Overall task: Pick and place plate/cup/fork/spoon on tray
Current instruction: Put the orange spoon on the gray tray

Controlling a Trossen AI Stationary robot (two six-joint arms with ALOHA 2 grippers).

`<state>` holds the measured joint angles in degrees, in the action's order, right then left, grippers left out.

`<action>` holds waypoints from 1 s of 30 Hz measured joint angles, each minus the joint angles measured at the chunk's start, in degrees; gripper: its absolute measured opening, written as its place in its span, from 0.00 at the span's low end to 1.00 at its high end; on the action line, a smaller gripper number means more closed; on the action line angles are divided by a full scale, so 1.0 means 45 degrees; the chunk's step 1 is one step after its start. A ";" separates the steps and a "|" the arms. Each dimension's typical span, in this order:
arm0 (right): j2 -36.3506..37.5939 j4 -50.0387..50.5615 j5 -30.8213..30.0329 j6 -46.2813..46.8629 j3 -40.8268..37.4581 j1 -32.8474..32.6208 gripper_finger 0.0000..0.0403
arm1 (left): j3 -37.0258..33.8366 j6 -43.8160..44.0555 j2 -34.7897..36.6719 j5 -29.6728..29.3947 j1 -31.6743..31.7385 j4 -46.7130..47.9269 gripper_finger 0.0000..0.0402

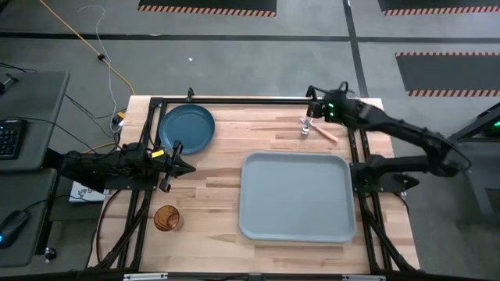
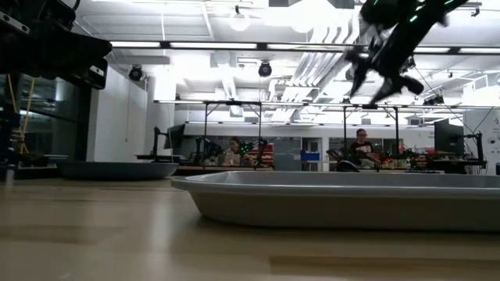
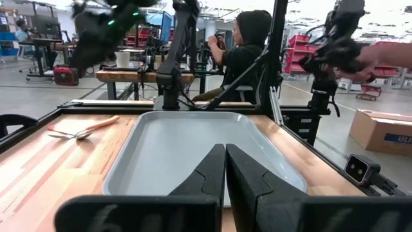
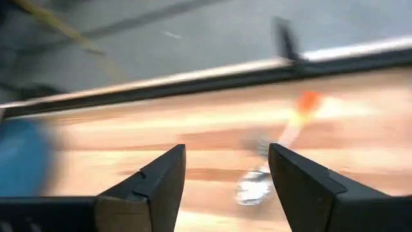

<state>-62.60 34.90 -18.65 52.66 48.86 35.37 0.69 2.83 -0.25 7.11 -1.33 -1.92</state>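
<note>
The grey-blue tray (image 1: 297, 195) lies on the table right of centre, with nothing in it; it also shows in the low view (image 2: 344, 199) and the left wrist view (image 3: 193, 145). The teal plate (image 1: 186, 129) lies at the far left. The amber cup (image 1: 166, 218) stands at the near left. The orange-handled fork (image 1: 328, 134) and the silver spoon (image 1: 305, 126) lie together at the far right. My right gripper (image 4: 225, 154) is open above the table, close to fork and spoon. My left gripper (image 3: 225, 171) is shut and empty, between plate and cup.
Black frame rails run along the table's far edge (image 1: 234, 100) and beside both arm bases. People sit at benches in the room beyond (image 3: 248, 48). Bare wood lies between the plate and the tray.
</note>
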 joint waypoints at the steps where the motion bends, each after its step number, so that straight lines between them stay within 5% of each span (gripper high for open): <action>1: -0.0557 0.0405 0.0119 0.0274 0.0179 0.0234 0.54 | 0.0000 0.0000 0.0000 0.0000 0.0000 0.0001 0.01; 11: -0.4001 0.0516 0.2254 0.4474 -0.0306 0.0202 0.54 | 0.0002 0.0000 0.0000 0.0005 0.0001 -0.0004 0.01; 19: -0.5193 -0.1323 0.1669 0.7861 -0.0467 -0.0781 0.54 | 0.0000 0.0000 0.0000 0.0000 -0.0004 0.0001 0.01; 30: -0.6769 -0.2824 0.1855 0.9971 -0.0472 -0.0670 0.54 | -0.0001 0.0000 0.0000 0.0000 0.0001 0.0001 0.01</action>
<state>-93.06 22.19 -10.30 97.53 46.74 32.36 0.69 2.83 -0.25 7.11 -1.32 -1.91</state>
